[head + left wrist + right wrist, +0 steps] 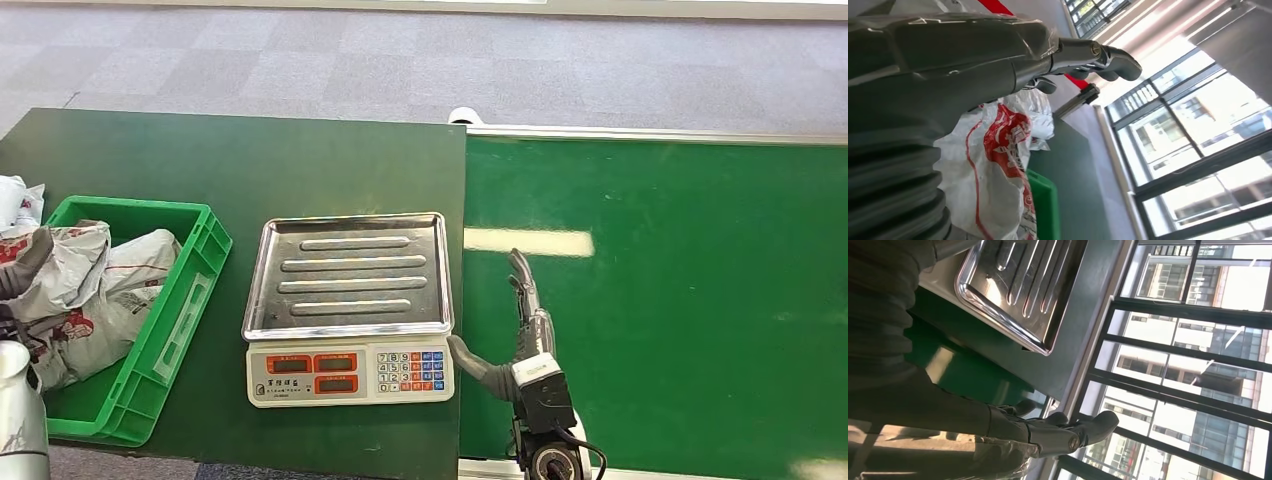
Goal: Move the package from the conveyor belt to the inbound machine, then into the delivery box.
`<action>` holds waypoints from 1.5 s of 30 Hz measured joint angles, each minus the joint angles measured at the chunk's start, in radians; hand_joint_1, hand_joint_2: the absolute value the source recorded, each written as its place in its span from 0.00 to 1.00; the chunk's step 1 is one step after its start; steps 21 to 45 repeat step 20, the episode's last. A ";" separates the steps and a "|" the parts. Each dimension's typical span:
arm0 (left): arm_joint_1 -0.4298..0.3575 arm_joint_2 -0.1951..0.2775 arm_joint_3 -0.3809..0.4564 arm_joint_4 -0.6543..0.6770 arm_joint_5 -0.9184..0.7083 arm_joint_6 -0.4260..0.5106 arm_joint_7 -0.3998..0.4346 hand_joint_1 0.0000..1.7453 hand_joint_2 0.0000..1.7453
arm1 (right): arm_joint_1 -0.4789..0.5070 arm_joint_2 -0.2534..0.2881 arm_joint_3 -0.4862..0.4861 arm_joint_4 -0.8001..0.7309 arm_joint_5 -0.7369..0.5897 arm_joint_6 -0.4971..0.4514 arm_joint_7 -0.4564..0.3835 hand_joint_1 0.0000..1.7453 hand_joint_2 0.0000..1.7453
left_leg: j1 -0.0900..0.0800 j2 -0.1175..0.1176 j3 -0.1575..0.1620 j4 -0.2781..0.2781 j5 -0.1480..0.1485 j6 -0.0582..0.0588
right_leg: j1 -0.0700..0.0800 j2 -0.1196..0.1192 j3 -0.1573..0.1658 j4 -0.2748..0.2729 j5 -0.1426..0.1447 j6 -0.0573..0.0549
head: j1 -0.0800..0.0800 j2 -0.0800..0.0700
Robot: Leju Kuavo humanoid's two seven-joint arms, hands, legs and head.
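the belt (680, 300) carries no package and the scale (347, 305) tray is bare; the packages (85, 290) lie in the green box (190, 300) at the bench's (250, 160) left end. this looks like the wait between cycles: the next move calls for a fresh package arriving on the belt, then a reach for it. the right hand (520, 320) hovers over the belt just beside the scale, fingers straight and spread, thumb out, holding nothing. the left hand (1013, 60) hangs above the packages, fingers extended, gripping nothing.
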 joint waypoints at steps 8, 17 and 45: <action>0.266 -0.128 -0.143 -0.324 0.325 -0.133 -0.148 0.00 1.00 | 0.005 0.000 -0.006 0.017 0.000 0.003 0.000 0.00 1.00 | -0.001 0.000 0.000 0.000 -0.001 0.000 | -0.001 0.000 0.000 -0.001 0.000 0.000 | 0.000 0.000; 0.490 -0.290 -0.361 -0.472 0.438 -0.187 -0.208 0.00 1.00 | 0.016 -0.007 -0.014 0.033 0.025 -0.004 0.012 0.00 1.00 | -0.002 -0.001 0.000 0.000 -0.002 0.000 | -0.002 -0.001 0.001 -0.001 -0.001 0.000 | 0.000 0.000; 0.512 -0.322 -0.408 -0.470 0.462 -0.194 -0.206 0.00 1.00 | 0.023 -0.014 -0.019 0.034 0.027 -0.010 0.017 0.00 1.00 | -0.002 -0.001 0.000 0.000 -0.002 0.000 | -0.002 -0.001 0.001 -0.001 -0.001 0.000 | 0.000 0.000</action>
